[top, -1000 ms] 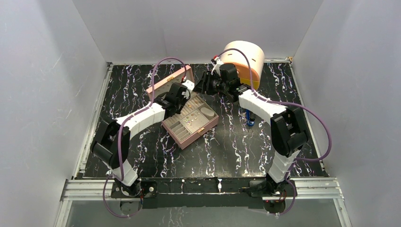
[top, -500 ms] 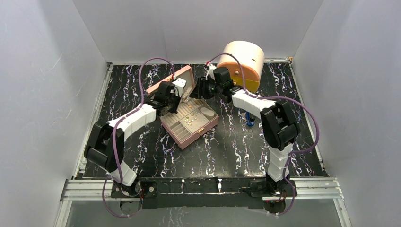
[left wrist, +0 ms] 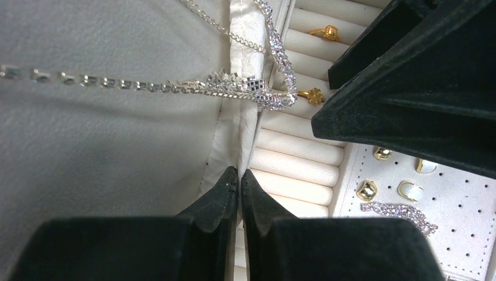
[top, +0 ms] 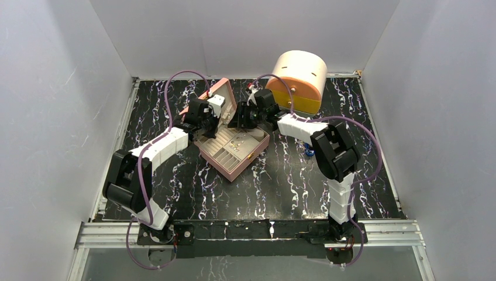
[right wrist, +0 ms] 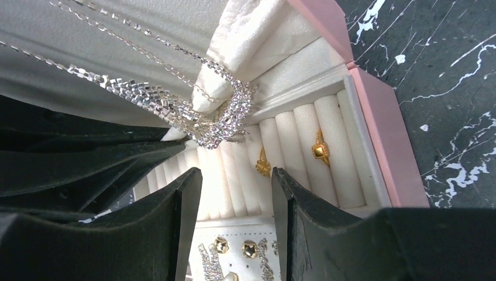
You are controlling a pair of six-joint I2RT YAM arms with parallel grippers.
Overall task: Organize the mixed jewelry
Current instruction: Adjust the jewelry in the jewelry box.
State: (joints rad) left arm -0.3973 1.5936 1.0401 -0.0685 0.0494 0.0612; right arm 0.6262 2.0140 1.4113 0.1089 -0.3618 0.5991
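Two gold rings sit in the ring rolls of the pink jewelry box on the bench; the left gripper is clenched on the edge of the cream fabric pocket in the lid, the right gripper released above them. Its descent should stay clear of the dangling silver chains.

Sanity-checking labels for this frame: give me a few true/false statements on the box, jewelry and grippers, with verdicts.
1. The lid of the pink box stands open. True.
2. The left gripper holds a ring. False: it is shut, with no ring between its fingers.
3. The right gripper is open. True.
4. The ring rolls are all empty. False: gold rings sit in them.
5. A silver necklace drapes from the lid. True.
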